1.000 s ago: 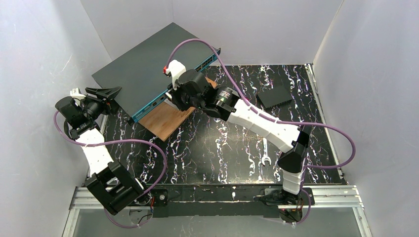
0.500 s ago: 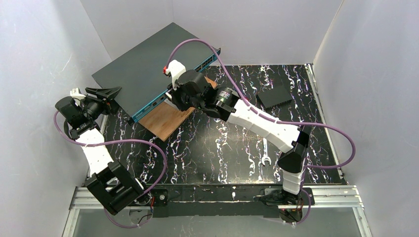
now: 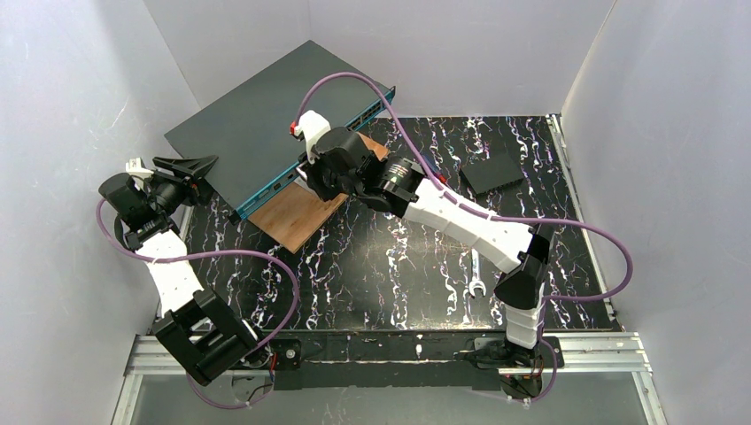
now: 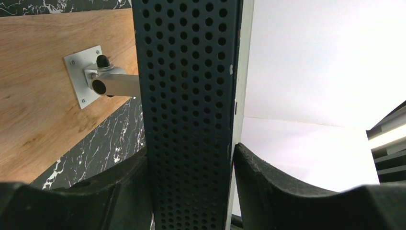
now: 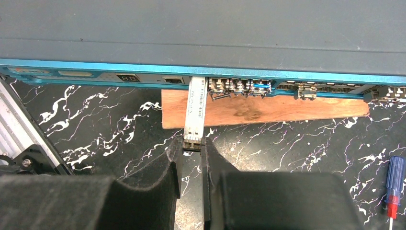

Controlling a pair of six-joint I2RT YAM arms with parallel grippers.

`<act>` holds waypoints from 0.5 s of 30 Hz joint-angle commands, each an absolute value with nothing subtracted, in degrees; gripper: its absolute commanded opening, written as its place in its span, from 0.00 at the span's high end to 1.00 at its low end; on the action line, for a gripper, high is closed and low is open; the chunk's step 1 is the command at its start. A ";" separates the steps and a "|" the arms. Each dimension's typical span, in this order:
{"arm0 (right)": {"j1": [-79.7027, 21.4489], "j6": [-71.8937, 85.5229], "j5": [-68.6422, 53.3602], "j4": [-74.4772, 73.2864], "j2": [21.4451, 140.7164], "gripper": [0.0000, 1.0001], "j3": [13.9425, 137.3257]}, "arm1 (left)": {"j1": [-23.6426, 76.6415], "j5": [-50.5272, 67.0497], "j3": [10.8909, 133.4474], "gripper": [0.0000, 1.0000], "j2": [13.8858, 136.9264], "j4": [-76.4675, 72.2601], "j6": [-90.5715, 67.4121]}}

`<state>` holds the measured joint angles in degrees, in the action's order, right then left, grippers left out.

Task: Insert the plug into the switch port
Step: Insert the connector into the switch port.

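Mid-insertion — my right gripper [image 5: 192,149] held the slim silver plug [image 5: 196,108] at the dark grey metal switch [image 5: 201,28], left gripper [image 4: 191,165] clamping it; I'd push straight next.

Matt dark grey sheet-metal switch [image 3: 252,124], perforated side, teal painted front edge, dull silvery metal plug [image 5: 196,103], grainy bare wood board [image 5: 287,108] under the switch, brushed metal bracket [image 4: 91,76], glossy black white-veined marble-look tabletop [image 3: 398,266], matt black foam-like pads [image 5: 158,177] on the right tool [image 5: 192,146]

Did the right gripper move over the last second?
Yes, slightly: the right gripper edged left, closer to the switch and its port edge, and away from the wrench.
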<state>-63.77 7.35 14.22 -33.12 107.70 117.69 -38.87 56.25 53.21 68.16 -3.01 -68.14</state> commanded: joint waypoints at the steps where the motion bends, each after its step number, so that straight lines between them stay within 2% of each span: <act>1: -63.81 8.00 15.06 -30.68 108.22 0.99 120.59 | -36.74 61.26 53.44 1.00 67.80 -2.56 -63.69; 15: -63.81 9.62 16.79 -21.81 104.73 0.99 116.01 | -36.52 61.26 53.44 1.00 67.74 -2.55 -63.57</act>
